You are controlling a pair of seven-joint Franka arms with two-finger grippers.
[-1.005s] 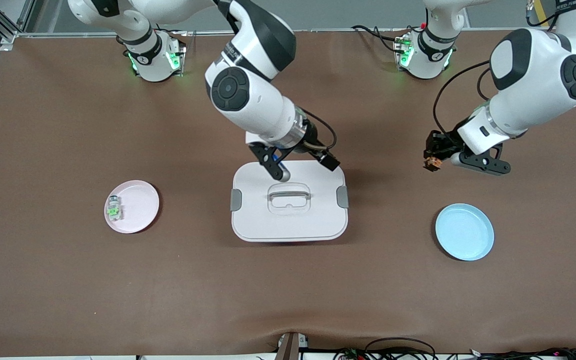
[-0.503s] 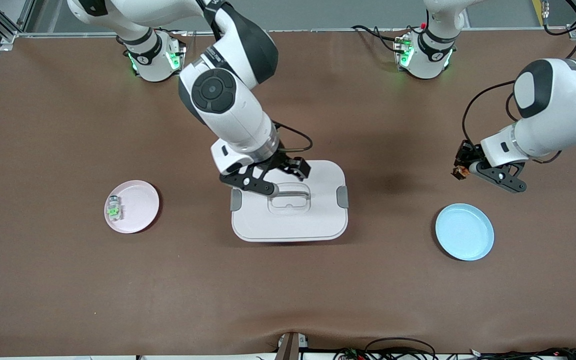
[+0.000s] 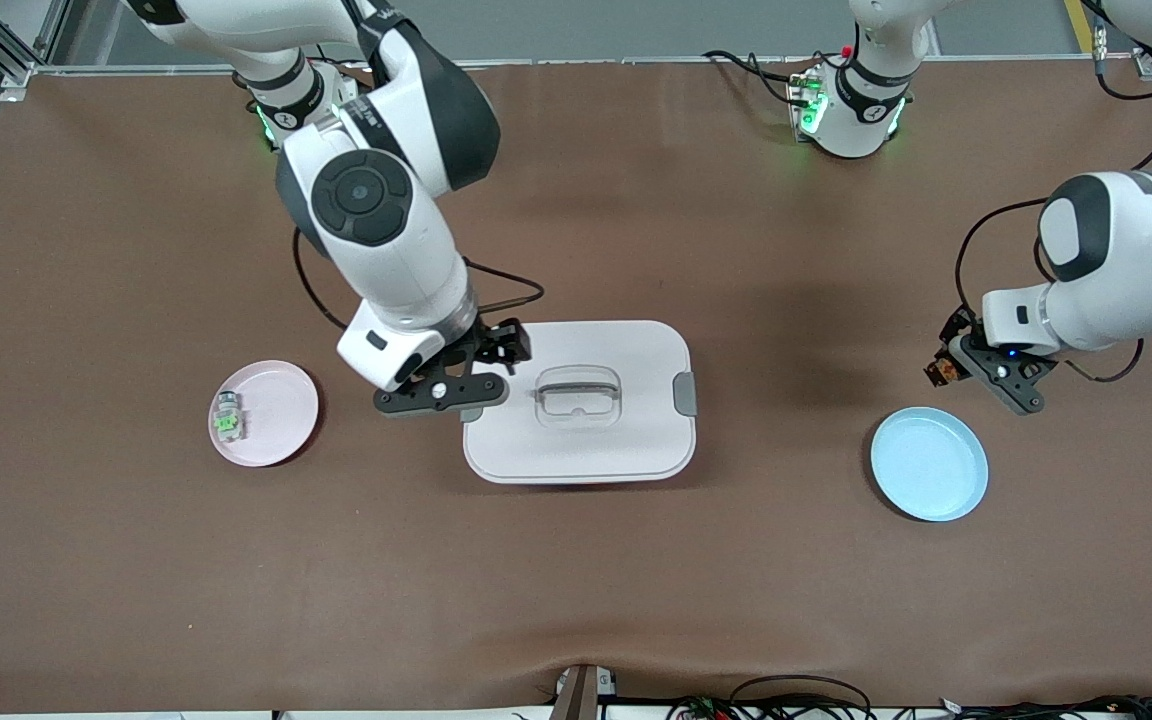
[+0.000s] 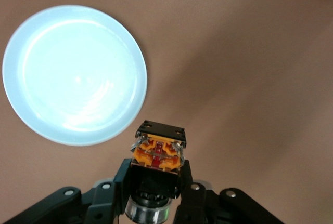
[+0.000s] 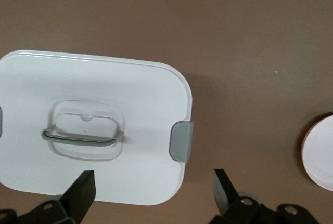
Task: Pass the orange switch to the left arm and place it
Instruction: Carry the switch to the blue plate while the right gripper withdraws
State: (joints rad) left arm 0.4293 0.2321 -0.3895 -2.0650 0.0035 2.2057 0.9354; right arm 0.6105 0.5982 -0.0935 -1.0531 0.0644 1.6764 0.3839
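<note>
The left gripper (image 3: 939,368) is hanging in the air over bare brown table (image 3: 576,580) near the left arm's end, just beside the blue plate (image 3: 929,463) but not above it. It is clamped tight on the orange switch (image 3: 937,372). From the front camera that switch is only showing as a small dark and orange speck at the fingertips. The left wrist view is making it plain: the orange switch (image 4: 158,148) is sitting pinched between the two black fingers (image 4: 123,178), its orange face with a red middle turned to the camera and a black cap on top. The blue plate (image 4: 74,74) is lying on the cloth beside it, with nothing on it.

The right gripper (image 3: 476,372) is hovering over the edge of the box (image 3: 578,402) at the end toward the right arm, with its jaws spread wide and nothing in them. The right wrist view is showing the two fingertips (image 5: 83,191) well apart one over the edge of the lid and the other over bare table beside the box (image 5: 93,126), along with the recessed grey handle (image 5: 82,136) and one grey clip (image 5: 181,141), details that the arm is partly covering from the front.

Toward the right arm's end a pink plate (image 3: 264,413) is resting on the table, carrying a pale part with a green centre (image 3: 227,417). The right wrist view is catching only a sliver of that plate and is not showing the part.
</note>
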